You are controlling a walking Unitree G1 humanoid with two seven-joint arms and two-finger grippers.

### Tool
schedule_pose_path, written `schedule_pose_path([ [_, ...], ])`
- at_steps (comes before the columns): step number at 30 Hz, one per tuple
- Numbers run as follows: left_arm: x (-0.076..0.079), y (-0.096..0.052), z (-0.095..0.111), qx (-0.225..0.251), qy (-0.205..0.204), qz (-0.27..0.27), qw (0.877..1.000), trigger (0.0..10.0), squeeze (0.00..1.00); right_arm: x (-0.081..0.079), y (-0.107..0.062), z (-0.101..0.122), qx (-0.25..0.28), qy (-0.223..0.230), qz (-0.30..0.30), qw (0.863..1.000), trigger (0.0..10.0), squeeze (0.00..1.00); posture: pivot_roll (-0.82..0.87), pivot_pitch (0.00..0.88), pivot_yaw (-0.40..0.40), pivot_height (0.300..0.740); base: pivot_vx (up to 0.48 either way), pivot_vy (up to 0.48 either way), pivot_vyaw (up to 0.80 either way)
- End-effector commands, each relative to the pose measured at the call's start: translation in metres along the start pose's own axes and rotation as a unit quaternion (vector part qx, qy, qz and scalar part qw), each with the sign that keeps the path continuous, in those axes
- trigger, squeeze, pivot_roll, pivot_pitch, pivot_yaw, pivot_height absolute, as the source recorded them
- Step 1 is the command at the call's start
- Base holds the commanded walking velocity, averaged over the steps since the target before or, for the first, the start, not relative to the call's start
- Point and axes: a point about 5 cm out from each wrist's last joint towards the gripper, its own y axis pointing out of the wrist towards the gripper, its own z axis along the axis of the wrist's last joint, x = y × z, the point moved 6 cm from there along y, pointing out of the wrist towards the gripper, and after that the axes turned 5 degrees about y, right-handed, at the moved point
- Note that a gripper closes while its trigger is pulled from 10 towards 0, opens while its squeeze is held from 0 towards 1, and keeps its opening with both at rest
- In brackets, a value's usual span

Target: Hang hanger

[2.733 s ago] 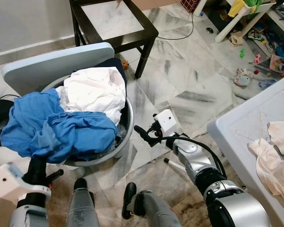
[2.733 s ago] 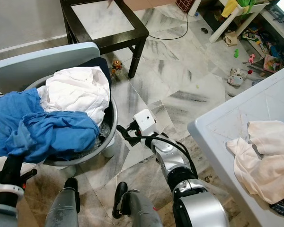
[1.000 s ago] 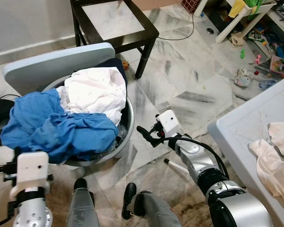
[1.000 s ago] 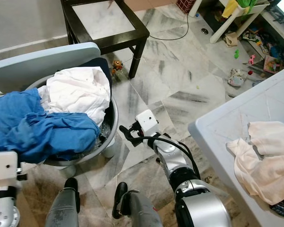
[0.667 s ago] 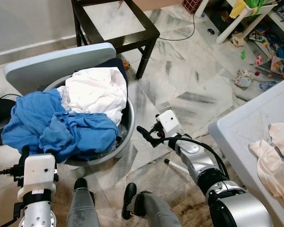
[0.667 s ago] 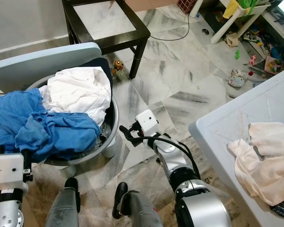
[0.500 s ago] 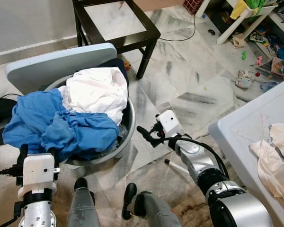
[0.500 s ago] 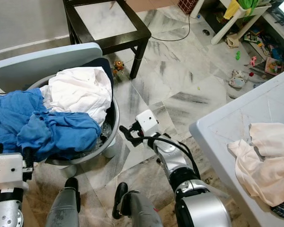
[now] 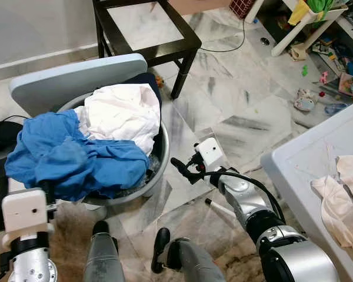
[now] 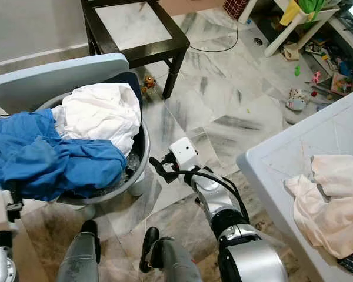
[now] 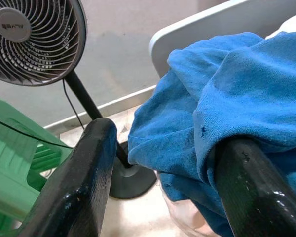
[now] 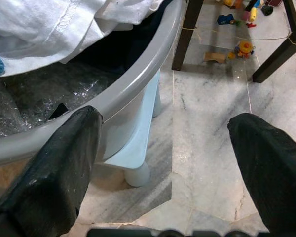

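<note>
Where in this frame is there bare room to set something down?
Bare spots: the black side table top, the marble floor between basin and grey table, and the grey table's near corner. Crowded: the basin heaped with blue and white laundry, and the toy-strewn far corner.

Silver arms — white camera boxes, black cables (glossy black fingers [image 11: 89,182]).

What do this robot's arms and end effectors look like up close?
Both arms are silver metal with dark joints. The right arm has a black cable looping along it and a white box at the wrist. Each end effector, left and right, has two long, glossy black fingers.
</note>
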Motion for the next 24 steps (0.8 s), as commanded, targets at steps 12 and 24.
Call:
schedule_pose_path([
  [12,0.028,0.004,-0.011,-0.085,-0.035,-0.048,0.995,10.0,0.00,0.006,-0.010,-0.022,-0.031,0.006,-0.008,0.999,10.0,0.00,0.42,0.377,-0.281,0.740,0.000,0.000,0.00],
  [24,0.065,-0.003,0.016,-0.059,-0.067,-0.149,0.985,10.0,0.00,0.001,-0.013,-0.034,-0.052,0.006,0.003,0.999,10.0,0.00,0.46,0.339,-0.305,0.740,0.000,0.000,0.00],
])
